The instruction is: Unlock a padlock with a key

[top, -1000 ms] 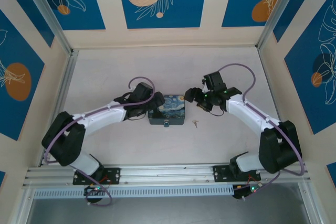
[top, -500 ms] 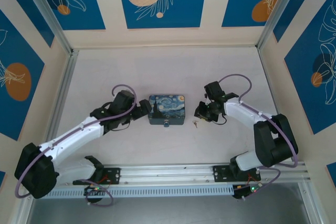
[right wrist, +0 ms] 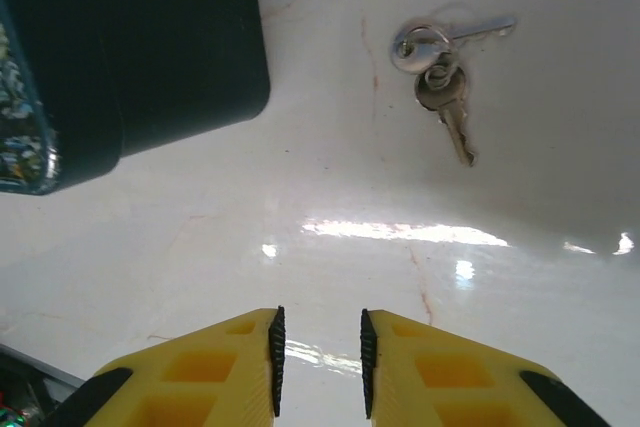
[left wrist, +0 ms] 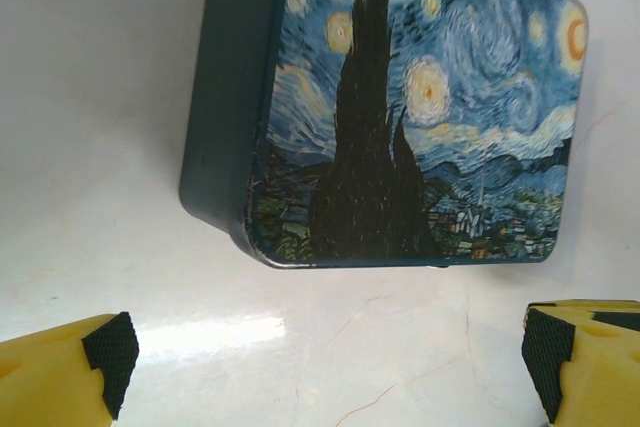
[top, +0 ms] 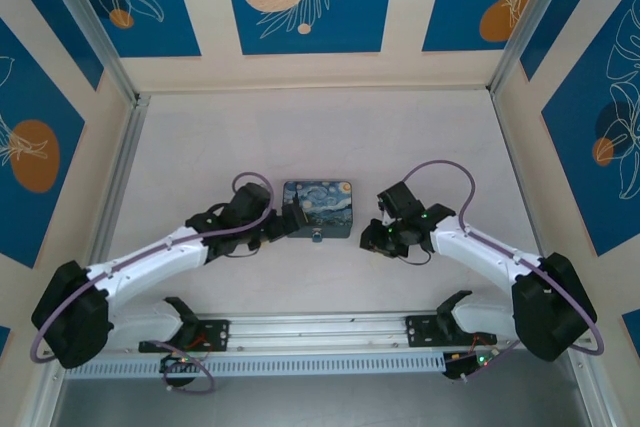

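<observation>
The jaws of the left gripper (left wrist: 330,372) are spread wide and hold nothing. In the left wrist view its yellow fingertips (left wrist: 100,367), faced with black pads, sit at the two lower corners. Between them is bare white table (left wrist: 100,97). Just ahead lies a rectangular tin (left wrist: 420,117), its lid printed with a swirling night sky and a dark cypress.

The jaws of the right gripper (right wrist: 318,357) are almost closed. Only a narrow gap shows between the pads, and nothing is in it. The gripper hangs low over the table.

In the right wrist view the key (right wrist: 447,107), small and brownish, lies flat on the table ahead of those fingertips, to the right of the tin and clear of it. It shares a ring with a second, silvery key (right wrist: 445,39). Nothing touches either one.

From above, the tin lies mid-table between the two grippers, with the left one just beside its near left corner and the right one a little off to its right. The padlock (top: 317,237) is a tiny teal spot against the middle of the tin's near side. It is too small to tell how its shackle stands.
</observation>
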You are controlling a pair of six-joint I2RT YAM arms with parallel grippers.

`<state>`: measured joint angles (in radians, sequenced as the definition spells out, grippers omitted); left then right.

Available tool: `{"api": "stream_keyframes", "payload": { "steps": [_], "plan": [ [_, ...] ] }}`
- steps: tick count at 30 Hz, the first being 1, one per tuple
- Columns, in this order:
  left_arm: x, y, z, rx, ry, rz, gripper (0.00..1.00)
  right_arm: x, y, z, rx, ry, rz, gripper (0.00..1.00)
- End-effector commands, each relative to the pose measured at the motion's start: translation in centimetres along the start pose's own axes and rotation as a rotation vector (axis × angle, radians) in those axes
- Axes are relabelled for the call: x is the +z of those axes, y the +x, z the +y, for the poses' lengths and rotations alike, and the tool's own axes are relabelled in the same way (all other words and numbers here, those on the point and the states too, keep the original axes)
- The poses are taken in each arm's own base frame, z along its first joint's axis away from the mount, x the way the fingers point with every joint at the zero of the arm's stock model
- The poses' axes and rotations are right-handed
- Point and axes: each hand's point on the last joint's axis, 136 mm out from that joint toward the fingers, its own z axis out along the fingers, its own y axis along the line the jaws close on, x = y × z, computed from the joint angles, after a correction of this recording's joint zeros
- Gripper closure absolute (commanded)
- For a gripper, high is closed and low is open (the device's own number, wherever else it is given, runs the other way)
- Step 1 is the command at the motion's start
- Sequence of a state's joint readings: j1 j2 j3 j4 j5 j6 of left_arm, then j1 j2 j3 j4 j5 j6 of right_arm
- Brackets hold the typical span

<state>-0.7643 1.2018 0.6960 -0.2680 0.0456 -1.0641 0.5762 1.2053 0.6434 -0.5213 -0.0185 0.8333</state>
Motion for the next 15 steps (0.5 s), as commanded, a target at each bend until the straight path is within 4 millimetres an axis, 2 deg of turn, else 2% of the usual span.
{"api": "stream_keyframes", "payload": {
  "steps": [1, 9, 15],
  "plan": [
    [0.5, -0.2, -2.1, 0.005, 0.049, 0.001, 0.00, 0.0, -0.5, 1.9, 0.015, -0.042, 0.006, 0.70],
    [2.2, -0.7, -3.3, -0.018, 0.083, -0.009, 0.00, 0.8, -2.9, 4.4, 0.003, -0.047, 0.000, 0.69],
    [2.9, -2.0, -4.4, -0.002, 0.074, -0.037, 0.00, 1.3, -3.9, 5.1, 0.005, -0.037, -0.005, 0.69]
  ]
}}
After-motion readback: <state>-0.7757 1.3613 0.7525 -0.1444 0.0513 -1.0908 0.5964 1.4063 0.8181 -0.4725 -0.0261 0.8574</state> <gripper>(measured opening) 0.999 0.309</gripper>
